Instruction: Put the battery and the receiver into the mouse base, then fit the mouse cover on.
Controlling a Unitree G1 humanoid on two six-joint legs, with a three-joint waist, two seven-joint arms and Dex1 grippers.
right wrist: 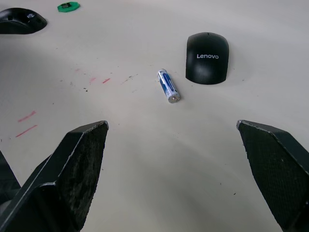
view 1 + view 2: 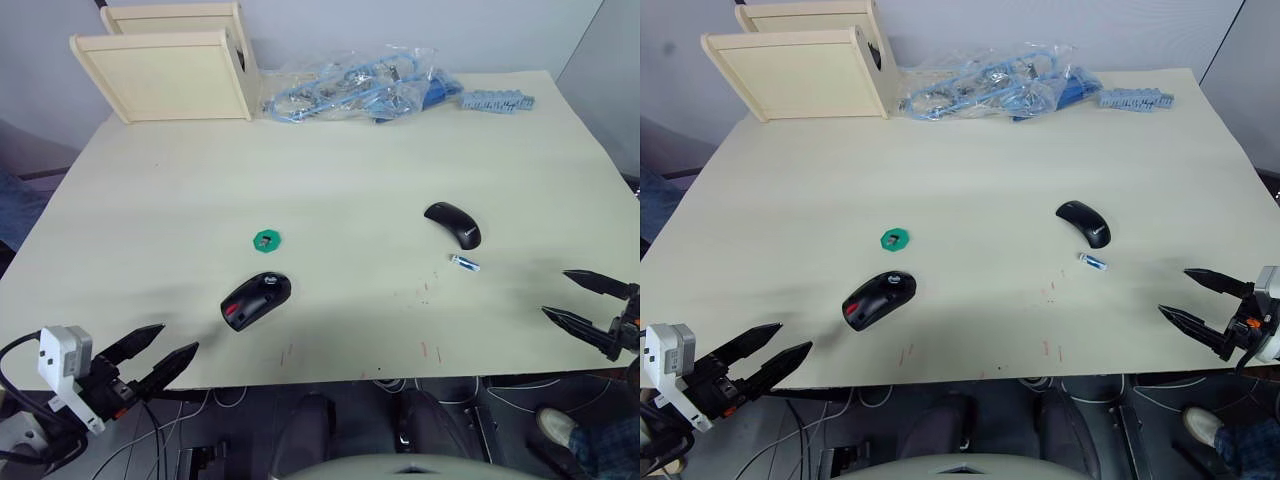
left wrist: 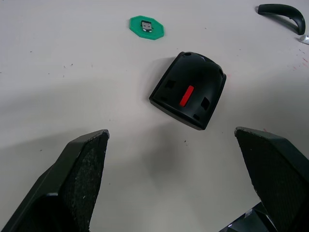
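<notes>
The black mouse base [image 2: 256,299] with a red patch lies near the table's front, left of centre. The tiny dark receiver [image 3: 147,25] rests on a green toothed disc [image 2: 266,239] just behind the base. The glossy black mouse cover [image 2: 453,223] lies right of centre, and the blue-and-silver battery [image 2: 464,263] lies just in front of it. My left gripper [image 2: 152,357] hangs open at the front left edge, short of the base. My right gripper [image 2: 585,301] is open at the front right edge, to the right of the battery. Both hold nothing.
A pale wooden rack stands at the back left corner. A clear bag of blue parts [image 2: 355,86] and a blue-grey strip [image 2: 497,100] lie along the back edge. Faint red marks [image 2: 425,350] dot the beige table [image 2: 350,180] near the front.
</notes>
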